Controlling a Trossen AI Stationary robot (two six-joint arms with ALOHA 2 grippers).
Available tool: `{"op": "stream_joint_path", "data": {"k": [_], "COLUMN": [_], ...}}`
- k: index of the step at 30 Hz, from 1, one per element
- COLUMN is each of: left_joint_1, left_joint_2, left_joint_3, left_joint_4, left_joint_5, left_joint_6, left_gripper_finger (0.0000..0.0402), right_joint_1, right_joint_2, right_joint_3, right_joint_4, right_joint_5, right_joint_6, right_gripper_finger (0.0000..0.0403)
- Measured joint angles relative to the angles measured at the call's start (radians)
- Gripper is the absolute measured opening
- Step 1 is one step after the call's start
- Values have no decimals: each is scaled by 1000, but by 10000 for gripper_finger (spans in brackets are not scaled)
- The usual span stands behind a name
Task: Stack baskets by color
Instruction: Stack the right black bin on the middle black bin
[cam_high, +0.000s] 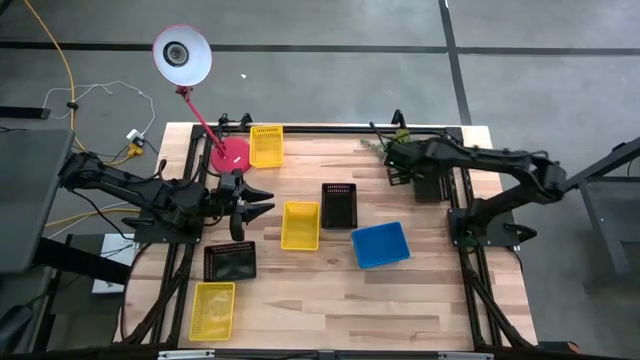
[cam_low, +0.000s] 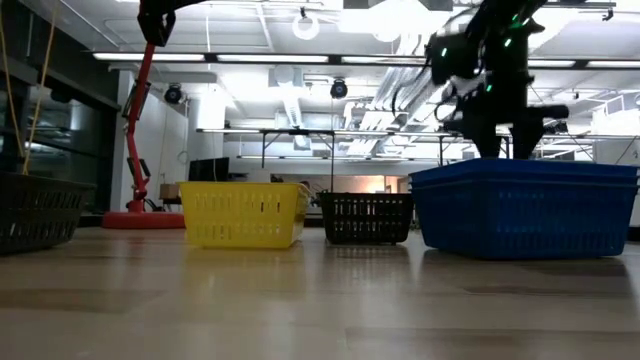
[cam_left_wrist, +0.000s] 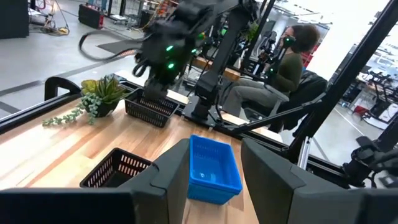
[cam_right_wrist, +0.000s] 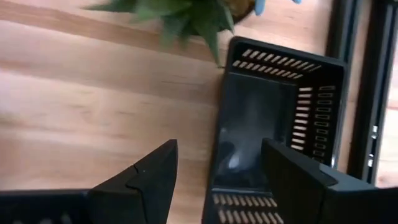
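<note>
Several baskets stand on their bottoms on the wooden table: yellow baskets at the far edge (cam_high: 265, 145), the middle (cam_high: 300, 225) and the near left (cam_high: 213, 310); black ones at the middle (cam_high: 339, 205), the near left (cam_high: 230, 262) and the far right (cam_high: 432, 188); two blue baskets, one nested in the other. My right gripper (cam_high: 402, 165) hangs open over the far-right black basket (cam_right_wrist: 273, 118), pointing steeply down. One finger is above its hollow and one is outside its long wall (cam_right_wrist: 217, 149); no touch shows. My left gripper (cam_high: 262, 200) is open and empty at the table's left, pointing level toward the blue baskets (cam_left_wrist: 211, 165).
A small potted plant (cam_high: 385, 148) stands right beside the far-right black basket. A red lamp's round base (cam_high: 229, 155) sits at the far left. Black frame rails (cam_high: 462, 230) run along the table's sides. A person (cam_left_wrist: 286, 62) sits beyond the table's right side.
</note>
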Motion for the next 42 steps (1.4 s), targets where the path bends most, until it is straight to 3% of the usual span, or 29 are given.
{"op": "stream_joint_path", "data": {"k": [6,16,18,25,30,36,42], "left_joint_1": [0,0,0,0,0,0,0], "left_joint_2": [0,0,0,0,0,0,0], "left_joint_3": [0,0,0,0,1,1,1], "left_joint_4": [0,-1,-1,-2,-2,-2,-2], "left_joint_5": [0,0,0,0,0,-1,-1], "left_joint_6": [0,0,1,8,8,5,1], "left_gripper_finger": [131,131,131,131,131,131,131], "right_joint_1": [-35,-129,-147,-183,-154,-163,-181], "right_joint_2": [123,176,173,120,41,-20,1], "right_joint_3": [0,0,-24,-245,-312,-308,-308], "right_joint_4": [23,81,103,302,355,382,390], "right_joint_5": [1,-34,-44,-236,-222,-127,-169], "right_joint_6": [-4,-29,-29,-2,31,30,3], "right_gripper_finger": [220,218,210,163,148,147,146]}}
